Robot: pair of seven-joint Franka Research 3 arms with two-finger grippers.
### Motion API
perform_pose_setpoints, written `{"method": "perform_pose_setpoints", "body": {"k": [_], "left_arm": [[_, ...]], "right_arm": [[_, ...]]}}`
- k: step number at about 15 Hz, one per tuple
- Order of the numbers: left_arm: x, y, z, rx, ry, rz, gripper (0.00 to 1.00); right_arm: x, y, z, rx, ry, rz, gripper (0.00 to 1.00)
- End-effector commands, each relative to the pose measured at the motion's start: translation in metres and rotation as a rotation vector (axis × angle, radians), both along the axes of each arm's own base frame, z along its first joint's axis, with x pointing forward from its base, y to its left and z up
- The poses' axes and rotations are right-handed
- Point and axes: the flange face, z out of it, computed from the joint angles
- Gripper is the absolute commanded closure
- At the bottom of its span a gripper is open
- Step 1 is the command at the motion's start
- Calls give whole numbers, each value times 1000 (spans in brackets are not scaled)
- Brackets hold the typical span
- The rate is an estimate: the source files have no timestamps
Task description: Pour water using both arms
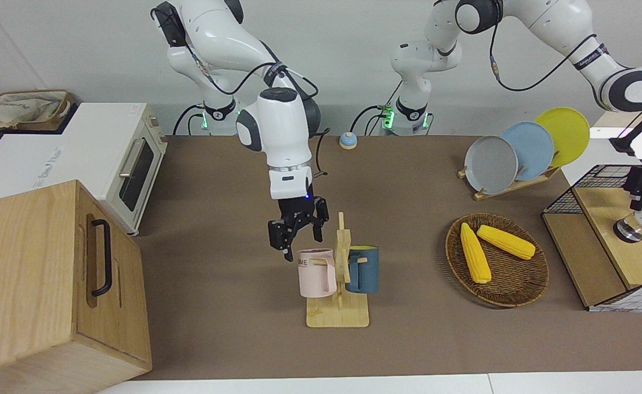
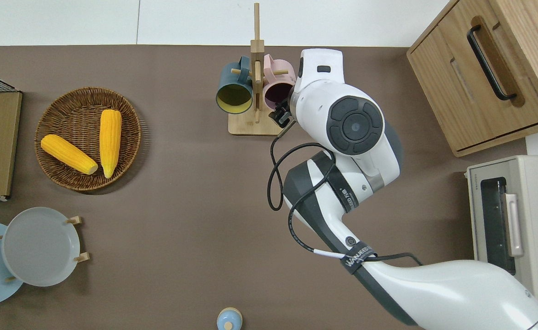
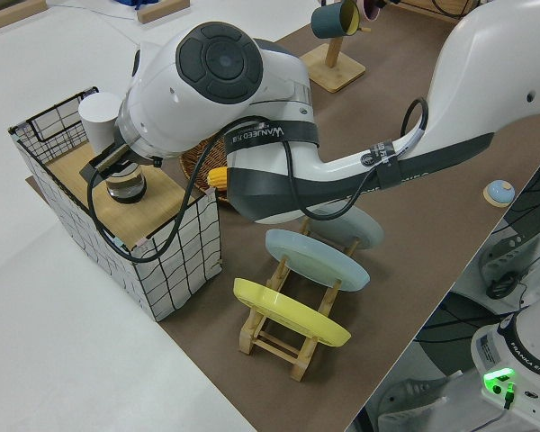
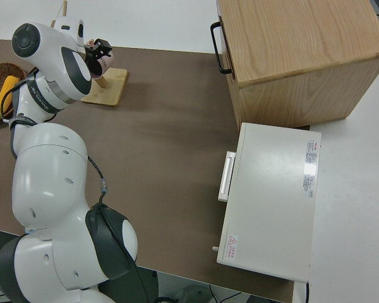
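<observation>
A pink mug [image 1: 316, 272] and a dark blue mug [image 1: 362, 269] hang on a wooden mug rack [image 1: 337, 316] in the middle of the table. In the overhead view the pink mug [image 2: 276, 91] shows its open mouth. My right gripper [image 1: 299, 241] is open, just above and beside the pink mug's rim, with nothing between its fingers. It also shows in the right side view as the right gripper [image 4: 101, 50]. My left gripper [image 3: 108, 166] hangs over a small dark vessel [image 3: 126, 184] on the wooden board of a wire basket [image 1: 600, 180], next to a white cup [image 3: 99, 117].
A wicker basket [image 1: 540, 273] holding two corn cobs lies toward the left arm's end, with a plate rack [image 1: 518, 153] nearer the robots. A toaster oven [image 1: 129, 158] and a wooden cabinet [image 1: 53, 273] stand at the right arm's end. A small blue knob [image 1: 348, 140] sits near the robots' bases.
</observation>
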Motion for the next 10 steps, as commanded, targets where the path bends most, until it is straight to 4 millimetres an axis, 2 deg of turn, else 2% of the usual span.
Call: {"method": "perform_pose_setpoints", "body": {"k": [1,4,8,10], "left_arm": [[6,4,-11,15,-48,-33,5],[7,5,-12,9,-76,-23,5],[16,-3,-18,-2,-100,-12,5],[17,-2,-22,-17,-108,-2,5]], "right_arm": [[9,3,4,-48,-64,9,96],[9,3,5,-117,-99,37,138],[8,5,5,-121,-102,41,297],[9,5,-1,-124,-96,43,339]]}}
